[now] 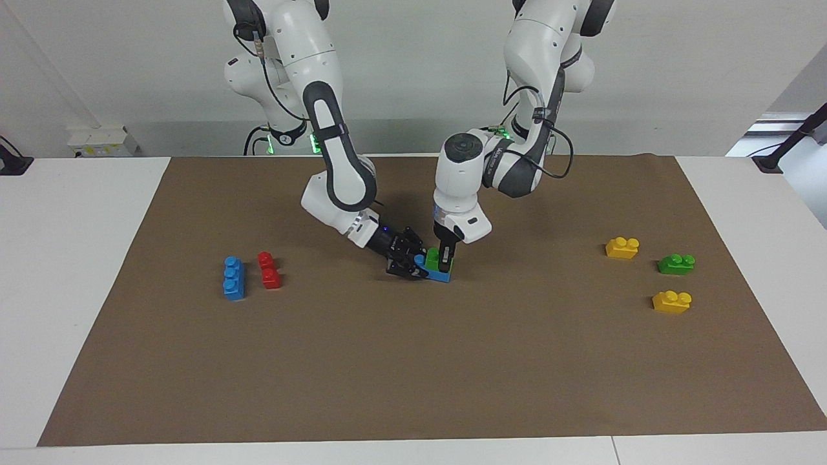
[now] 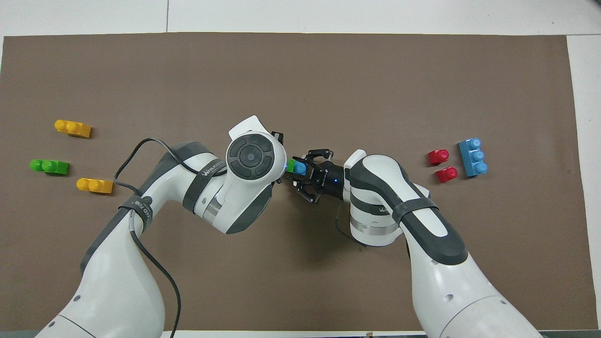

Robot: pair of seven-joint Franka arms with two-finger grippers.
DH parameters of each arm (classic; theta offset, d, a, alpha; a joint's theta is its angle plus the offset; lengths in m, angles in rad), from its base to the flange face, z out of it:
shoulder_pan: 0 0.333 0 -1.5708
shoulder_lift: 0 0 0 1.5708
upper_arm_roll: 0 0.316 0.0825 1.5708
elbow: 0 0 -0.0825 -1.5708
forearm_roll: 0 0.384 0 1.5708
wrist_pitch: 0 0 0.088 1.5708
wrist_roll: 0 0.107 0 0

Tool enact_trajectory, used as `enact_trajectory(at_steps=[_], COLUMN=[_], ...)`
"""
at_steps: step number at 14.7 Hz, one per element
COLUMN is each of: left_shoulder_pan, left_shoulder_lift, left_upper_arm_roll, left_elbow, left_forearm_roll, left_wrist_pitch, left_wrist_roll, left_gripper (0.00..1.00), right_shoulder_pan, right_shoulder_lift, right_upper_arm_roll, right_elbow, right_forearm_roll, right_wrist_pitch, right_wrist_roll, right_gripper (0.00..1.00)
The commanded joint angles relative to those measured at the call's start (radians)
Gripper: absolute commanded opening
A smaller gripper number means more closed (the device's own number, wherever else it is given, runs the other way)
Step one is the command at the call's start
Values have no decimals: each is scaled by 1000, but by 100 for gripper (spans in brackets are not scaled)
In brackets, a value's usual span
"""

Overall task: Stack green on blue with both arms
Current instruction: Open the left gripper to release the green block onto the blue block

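Overhead view: "WANJIESTAR"-like lettering, not fully legible, on left arm [image 2: 206,171] wrist.

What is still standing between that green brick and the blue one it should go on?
Nothing visible. The green brick already sits on the blue brick at mid-table, with the left gripper on the green from above and the right gripper at the blue one's end. The other bricks lie well off toward the table's ends.

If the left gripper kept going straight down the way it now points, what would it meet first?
The left gripper points straight down at the green brick, which sits on the blue brick whose one end is between the right gripper's opening fingers. It would press the green brick first; contact already looks likely.
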Motion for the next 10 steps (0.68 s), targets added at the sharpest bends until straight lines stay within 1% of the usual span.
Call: enact_trajectory(at_steps=[1, 4, 10], left_shoulder_pan=[-1, 8, 47], left_shoulder_lift=[12, -6, -68], left_upper_arm_roll=[9, 11, 9], left_elbow=[-7, -4, 0], left_forearm_roll=[19, 19, 19], left_wrist_pitch=[16, -4, -65], left_wrist_roll=[-23, -18, -9], left_gripper=[100, 100, 100], right_shoulder_pan=[-3, -4, -4], right_shoulder_lift=[-9, -12, -38], right_upper_arm_roll=[5, 5, 5], right_elbow=[-12, -10, -14], right_forearm_roll=[23, 23, 23], right_wrist_pitch=[-6, -6, -6], right_wrist_roll=[11, 11, 16], right_gripper=[100, 100, 100])
